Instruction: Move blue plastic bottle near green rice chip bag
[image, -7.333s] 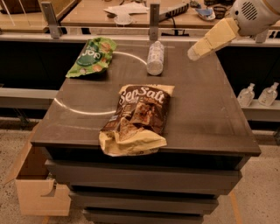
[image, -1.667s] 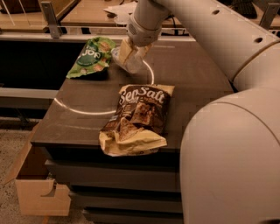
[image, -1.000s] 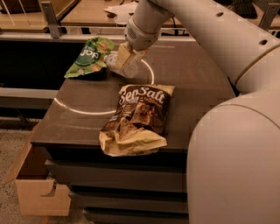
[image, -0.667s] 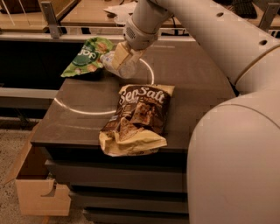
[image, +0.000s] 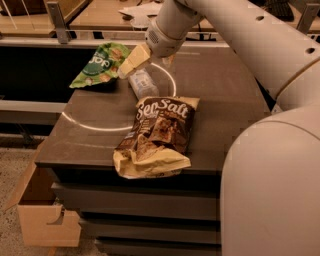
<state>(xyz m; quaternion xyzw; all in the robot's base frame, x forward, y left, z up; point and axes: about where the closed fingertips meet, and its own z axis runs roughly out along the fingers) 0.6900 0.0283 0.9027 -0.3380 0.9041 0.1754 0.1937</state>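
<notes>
Spanning the right of the view, the arm (image: 240, 45) bends over the worktop (image: 225, 100) toward the green bag (image: 99, 64), which lies at the worktop's far left corner. The brown bag (image: 157, 132) (the "Sea Salt" one, no part of this job) lies right of the green bag and nearer the camera. It is well apart from the green bag, so it does not crowd the space beside it. The pincer (image: 131, 61) hangs just right of the green bag, angled down toward it, its tip close to the bag's right edge. It is open and holds nothing. The bottle (image: 142, 84) lies on its side on the worktop just right of the green bag, directly under the pincer and short of the brown bag. Lying flat like that it should not topple, I judge, and the task looks all but met. What remains is for the pincer to lift clear without nudging the bottle.
</notes>
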